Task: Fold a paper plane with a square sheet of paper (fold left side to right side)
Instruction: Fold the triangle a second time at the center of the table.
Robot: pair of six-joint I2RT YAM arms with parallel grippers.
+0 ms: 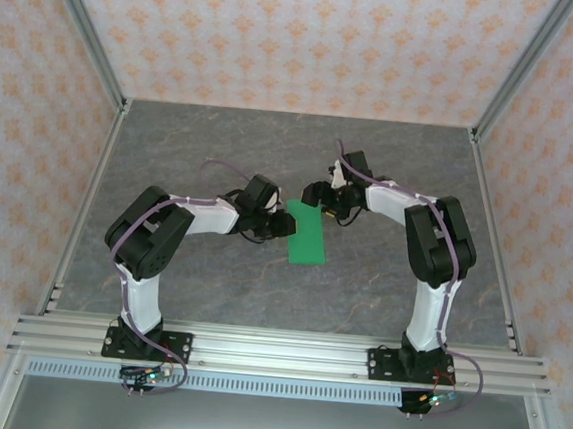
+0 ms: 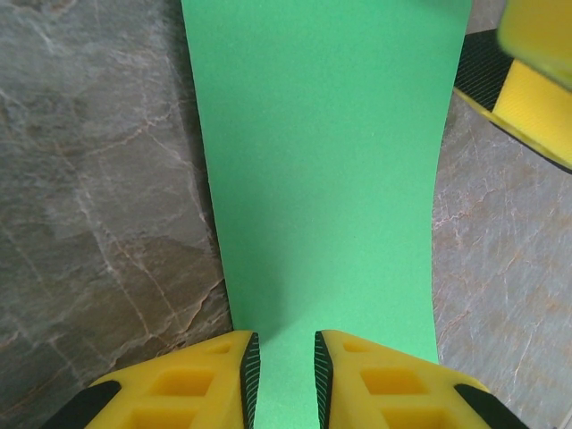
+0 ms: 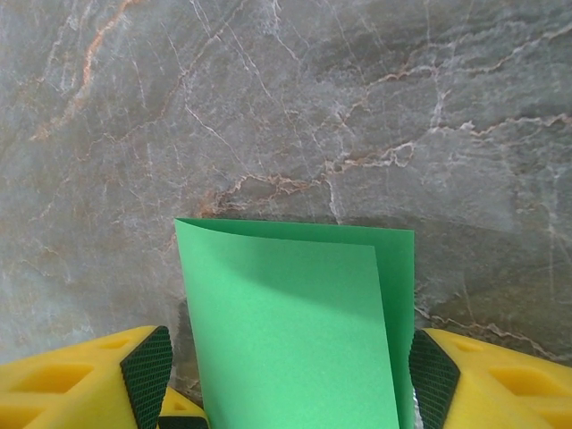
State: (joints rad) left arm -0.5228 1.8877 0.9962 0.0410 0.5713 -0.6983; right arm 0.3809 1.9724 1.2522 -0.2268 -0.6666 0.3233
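I take the left-to-right fold as made: the square sheet of paper (image 1: 306, 234) lies doubled mid-table (image 1: 221, 159), my left gripper (image 2: 286, 353) narrowly apart at its left edge, my right gripper (image 3: 290, 366) wide astride its far end, so pressing the crease should come next.

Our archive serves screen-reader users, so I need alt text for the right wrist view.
A bright green sheet of paper, folded over so two layers show, lies on the grey veined table between the wide-apart yellow fingers of the right gripper.
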